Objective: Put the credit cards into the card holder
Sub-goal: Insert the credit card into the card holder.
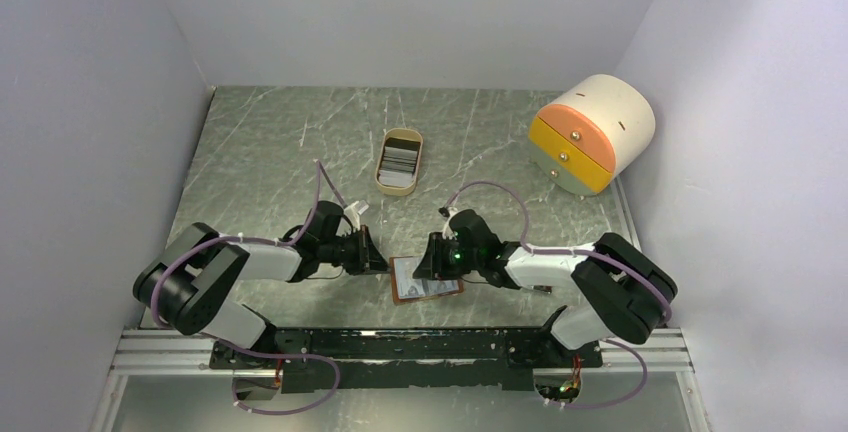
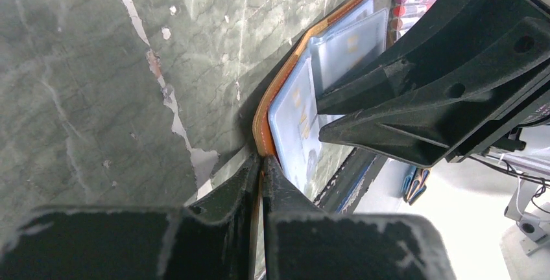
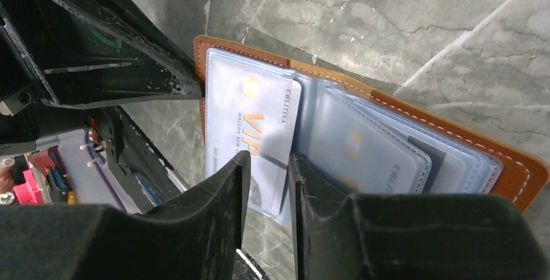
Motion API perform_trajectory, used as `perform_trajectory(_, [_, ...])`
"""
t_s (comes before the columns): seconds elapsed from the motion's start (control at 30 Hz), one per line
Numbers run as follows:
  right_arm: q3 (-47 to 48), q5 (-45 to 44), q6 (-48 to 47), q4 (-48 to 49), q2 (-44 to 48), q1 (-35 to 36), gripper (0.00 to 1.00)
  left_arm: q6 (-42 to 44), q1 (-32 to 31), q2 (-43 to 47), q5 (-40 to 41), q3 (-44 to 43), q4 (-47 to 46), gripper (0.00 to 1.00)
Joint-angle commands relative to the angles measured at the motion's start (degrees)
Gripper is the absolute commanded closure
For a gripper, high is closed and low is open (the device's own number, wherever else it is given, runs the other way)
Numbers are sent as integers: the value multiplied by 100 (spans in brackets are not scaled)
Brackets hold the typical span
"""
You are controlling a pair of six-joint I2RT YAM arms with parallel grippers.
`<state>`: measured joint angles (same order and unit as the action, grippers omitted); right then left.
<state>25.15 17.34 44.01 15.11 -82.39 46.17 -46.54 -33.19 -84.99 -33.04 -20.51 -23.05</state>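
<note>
Reaching in from the left, the left gripper point(image 1: 380, 256) lies low over the grey marble table point(image 1: 260, 152), near its front edge. Its two fingers are pressed together on the left rim of the card holder point(image 1: 428, 282), pinching the brown leather edge; the left wrist view shows the tips point(image 2: 260, 163) closed tight on that rim with no gap.

The card holder lies open and flat on the table between the two grippers, its clear sleeves facing up. In the left sleeve sits one light blue credit card point(image 3: 256, 121) with orange "VIP" lettering, lying flat inside the plastic. More sleeves fan out to the right, and at least one other pale card point(image 3: 363, 153) shows inside them.

Farther back on the table, well apart from the card holder, a small oval tray point(image 1: 381, 164) holds a stack of grey-white cards point(image 1: 400, 159).

The right gripper point(image 1: 424, 260) comes in from the right and hovers over the card holder. Its fingers stand a little apart, and the narrow gap point(image 3: 267, 173) sits above the lower edge of the VIP card. Whether the pads touch the card or the sleeve I cannot tell.

At the far right corner stands a round cream box point(image 1: 610, 112) with an orange and a yellow drawer.
</note>
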Motion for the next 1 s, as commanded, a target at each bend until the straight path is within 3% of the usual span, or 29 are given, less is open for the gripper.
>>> perform_trajectory(0.0, [65, -71, -75, 21, 88, 69, 67, 55, 15, 102, -92, -63, 18, 91])
perform_trajectory(0.2, [-73, -42, -60, 140, 340, 59, 56, 232, 41, 222, 0, -263, 594, 91])
perform_trajectory(0.33, [-225, -267, -74, 49, 718, 61, 54, 578, 79, 243, 177, -577, 1550, 91])
perform_trajectory(0.63, [252, -1105, -42, -1547, 1764, 114, 52, 645, 138, 541, -80, -898, 2377, 91])
perform_trajectory(0.77, [327, -2302, -212, -1995, 2149, 561, 51, 942, 143, 693, 359, -1096, 3063, 91])
perform_trajectory(0.97, [786, -3506, -317, -2939, 1478, 1057, 50, 727, 148, 709, -34, -1037, 2818, 91])
